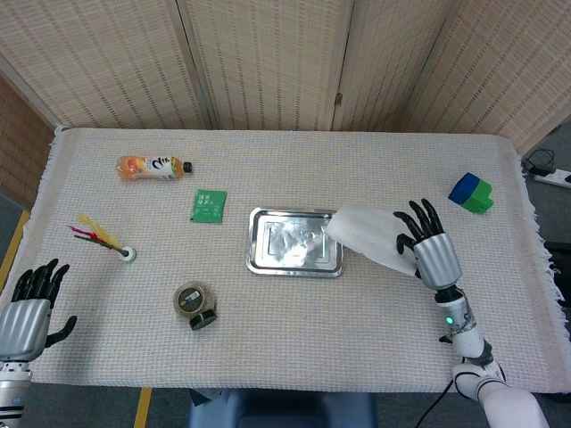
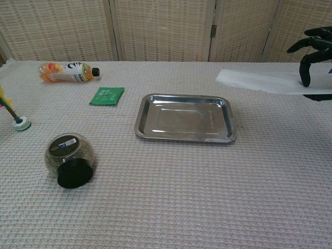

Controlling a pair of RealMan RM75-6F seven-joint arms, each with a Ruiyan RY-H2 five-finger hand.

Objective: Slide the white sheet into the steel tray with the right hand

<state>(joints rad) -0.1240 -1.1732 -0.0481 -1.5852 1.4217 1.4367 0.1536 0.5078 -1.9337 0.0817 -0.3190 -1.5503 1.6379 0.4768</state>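
Note:
My right hand (image 1: pixel 423 243) (image 2: pixel 315 49) holds the white sheet (image 1: pixel 368 235) (image 2: pixel 259 82) by its right end, lifted off the cloth. The sheet's free left end hangs over the right edge of the steel tray (image 1: pixel 294 242) (image 2: pixel 184 118). The tray sits mid-table and has nothing in it. My left hand (image 1: pixel 30 312) rests at the table's near left corner, fingers apart, holding nothing; the chest view does not show it.
An orange drink bottle (image 1: pixel 153 167) lies at the back left, with a green packet (image 1: pixel 208 205) near the tray. A feathered shuttlecock (image 1: pixel 105 240) lies at the left. A round jar (image 1: pixel 194 304) lies in front of the tray. Blue-green blocks (image 1: pixel 470 193) sit at the far right.

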